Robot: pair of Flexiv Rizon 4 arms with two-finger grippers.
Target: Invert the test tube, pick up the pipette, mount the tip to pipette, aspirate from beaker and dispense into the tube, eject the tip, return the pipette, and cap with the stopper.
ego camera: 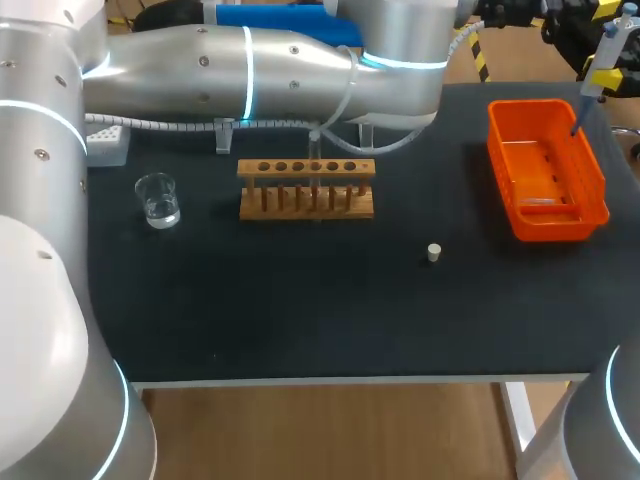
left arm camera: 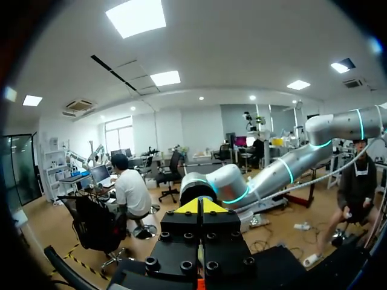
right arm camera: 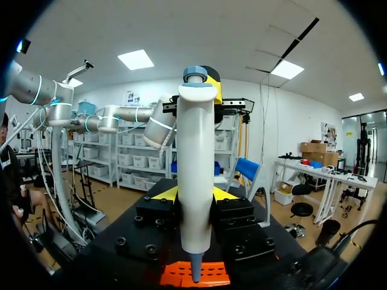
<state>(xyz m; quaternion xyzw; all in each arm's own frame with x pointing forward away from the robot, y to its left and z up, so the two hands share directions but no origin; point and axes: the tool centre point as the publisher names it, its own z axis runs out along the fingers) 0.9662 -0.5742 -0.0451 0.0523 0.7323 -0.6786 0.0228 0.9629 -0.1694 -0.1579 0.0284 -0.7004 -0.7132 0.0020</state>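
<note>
Aloft, right hand pinching pipette over far corner of orange bin, left hand pressed together.

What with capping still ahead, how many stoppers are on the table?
1. The white stopper stands on the table, between the wooden rack and the orange tray, nearer the front edge. My left arm may hide others.

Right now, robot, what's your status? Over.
Left pincer shut, empty. Right pincer shut on pipette, over bin. Stopper on table. Nothing in the way.

The head view's edge crops the right tool gripping the pipette.
</note>
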